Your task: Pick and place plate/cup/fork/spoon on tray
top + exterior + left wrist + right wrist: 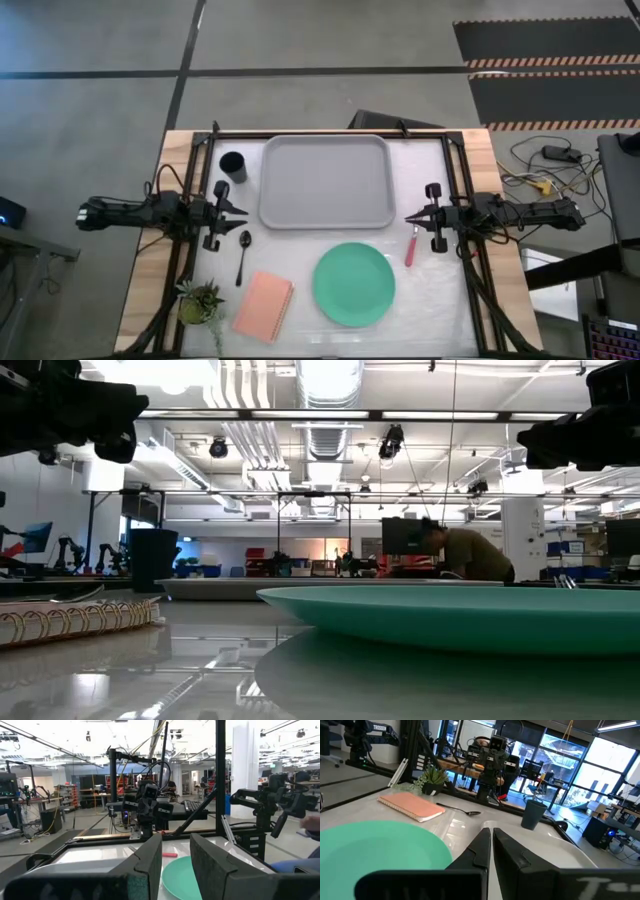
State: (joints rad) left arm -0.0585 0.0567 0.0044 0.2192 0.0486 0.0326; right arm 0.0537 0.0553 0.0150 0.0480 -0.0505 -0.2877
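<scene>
Task at start: tray [325, 180] bare, nothing placed yet, no item grasped.

Left hand [243, 212] waits at left edge of worktop [440, 300], fingers slightly spread, holding nothing. Cup [232, 166] just beside it, spoon [243, 255] near on other side.

Right hand [410, 219] at right edge, fingers pressed together, empty. Fork [411, 246] just beside its tip; plate [353, 284] near, in front of tray.

Next move, my judgement: right hand must spread fingers, descend onto fork handle. Thin handle lies flat, so grip needs precision.

In the low view the plate [470, 615] runs off the right edge, and the fork's tip shows above its far rim.
</scene>
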